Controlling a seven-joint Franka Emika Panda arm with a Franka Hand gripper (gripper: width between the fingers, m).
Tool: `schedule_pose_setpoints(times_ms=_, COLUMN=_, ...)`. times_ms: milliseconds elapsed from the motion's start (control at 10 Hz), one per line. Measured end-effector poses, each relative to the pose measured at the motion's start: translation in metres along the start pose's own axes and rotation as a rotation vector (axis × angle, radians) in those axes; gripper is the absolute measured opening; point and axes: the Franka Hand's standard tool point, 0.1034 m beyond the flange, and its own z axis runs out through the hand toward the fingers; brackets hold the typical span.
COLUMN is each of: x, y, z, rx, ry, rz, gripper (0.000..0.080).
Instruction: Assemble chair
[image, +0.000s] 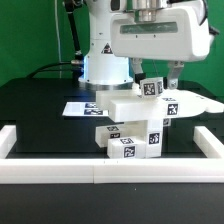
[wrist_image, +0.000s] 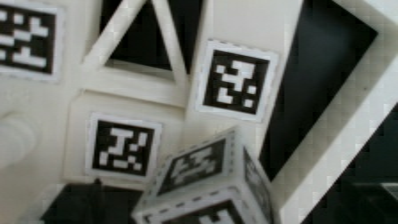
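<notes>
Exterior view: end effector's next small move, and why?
Probably to close on the tagged cube at this height. The end effector hangs open and empty just above the stacked chair parts, and the wrist view shows the cube already between the fingers.

You have a black table (image: 40, 118) under everything, fenced by white border rails (image: 110, 171) that run along the near edge and turn back at both corners. The marker board (image: 78, 107) lies flat on the table, toward the exterior view's left, partly hidden. Behind it you see a green backdrop (image: 30, 35).
</notes>
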Motion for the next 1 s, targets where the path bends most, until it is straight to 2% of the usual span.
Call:
schedule_pose_setpoints(times_ms=500, x=0.001, y=0.0011, z=0.0003, rx=-0.018, ry=0.014, rz=-0.295, gripper=0.0649)
schedule_pose_setpoints(times_ms=700, x=0.0014, y=0.0014, z=0.0003, rx=-0.018, ry=0.015, rz=-0.296, gripper=0.0376)
schedule_pose_setpoints(times_ms=800, x=0.0015, y=0.0014, z=0.0002, rx=-0.018, ry=0.015, rz=-0.296, gripper=0.0376)
schedule_pose_setpoints(times_ms=900, x=0.0015, y=0.0013, z=0.0002, rx=-0.018, ry=0.015, rz=-0.295, gripper=0.0286)
schedule_pose_setpoints(times_ms=1000, x=0.0015, y=0.0013, z=0.0002, rx=-0.018, ry=0.015, rz=-0.274, gripper=0.0286)
